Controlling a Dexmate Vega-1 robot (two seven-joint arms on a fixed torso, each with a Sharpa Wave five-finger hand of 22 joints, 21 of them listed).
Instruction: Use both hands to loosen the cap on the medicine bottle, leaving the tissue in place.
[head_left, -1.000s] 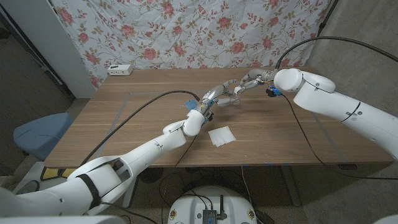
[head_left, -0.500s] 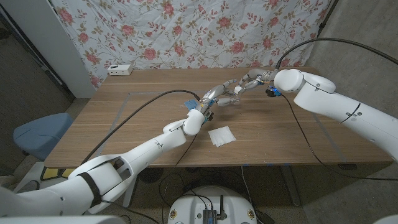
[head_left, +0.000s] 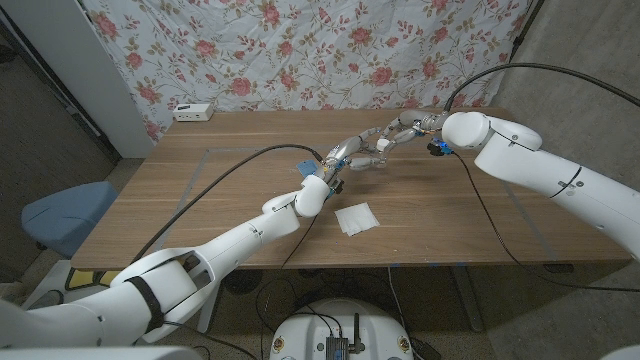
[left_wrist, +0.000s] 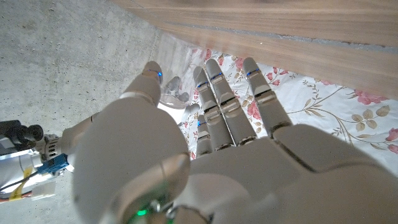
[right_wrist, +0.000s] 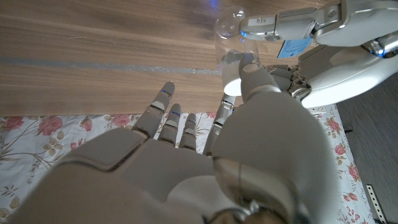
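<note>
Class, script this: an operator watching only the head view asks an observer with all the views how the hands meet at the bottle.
Operator: On the head view the left hand and right hand meet beyond the tissue. I can't make out the bottle.
Observer: The right wrist view shows the bottle: it is clear, with a left finger across it.
Operator: And the right hand?
Observer: Its thumb touches the bottle's whitish end. I can't tell whether it grips.

White power strip (head_left: 191, 111) at table's (head_left: 200, 210) far left edge, floral backdrop (head_left: 300, 50) behind.
</note>
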